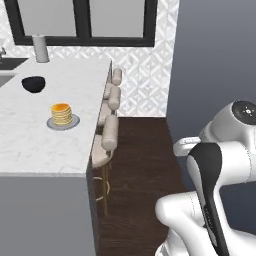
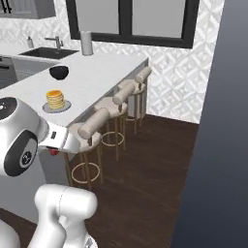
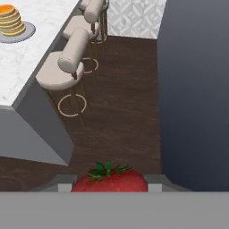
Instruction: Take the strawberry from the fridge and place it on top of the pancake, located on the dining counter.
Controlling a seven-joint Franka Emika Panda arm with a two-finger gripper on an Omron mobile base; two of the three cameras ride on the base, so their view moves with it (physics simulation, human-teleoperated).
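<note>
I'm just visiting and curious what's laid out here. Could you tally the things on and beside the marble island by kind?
Pancake stack on plate: 1
Black bowl: 1
Grey canister: 1
Bar stools: 3
Strawberry, held in the gripper: 1
Total: 7

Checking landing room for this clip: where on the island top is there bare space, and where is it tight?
The dining counter has bare marble along the near edge, in front of the pancake, and between the stack and the stool-side edge. It is more crowded at the far end, around the black bowl, the grey canister and the sink.
</note>
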